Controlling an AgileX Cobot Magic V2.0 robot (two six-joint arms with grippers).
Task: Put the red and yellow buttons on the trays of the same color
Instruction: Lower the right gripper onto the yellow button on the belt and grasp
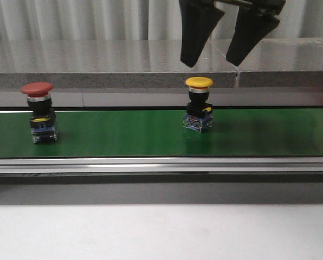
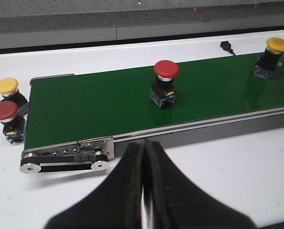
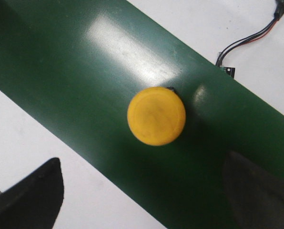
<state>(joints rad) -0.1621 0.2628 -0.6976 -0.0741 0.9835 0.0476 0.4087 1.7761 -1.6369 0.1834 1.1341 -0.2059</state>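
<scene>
The right tool (image 1: 209,58) hangs wide open above the yellow button (image 1: 199,83) standing on the green conveyor belt (image 1: 123,132), which, if moving, could probably spoil 1 descent.

Green conveyor belt (image 1: 123,132), glossy, silver rail along near edge. Yellow-capped button (image 1: 199,82) on belt: black body, blue base, small yellow tab. Red-capped button (image 1: 37,88) at left on belt: silver collar, black body, yellow tab, blue base. White counter (image 1: 150,233) near. Speckled grey ledge (image 1: 96,62) far. Black right gripper (image 1: 226,57) jaws. Off belt end, second yellow button (image 2: 6,85) and second red button (image 2: 4,111), both black-bodied.
</scene>
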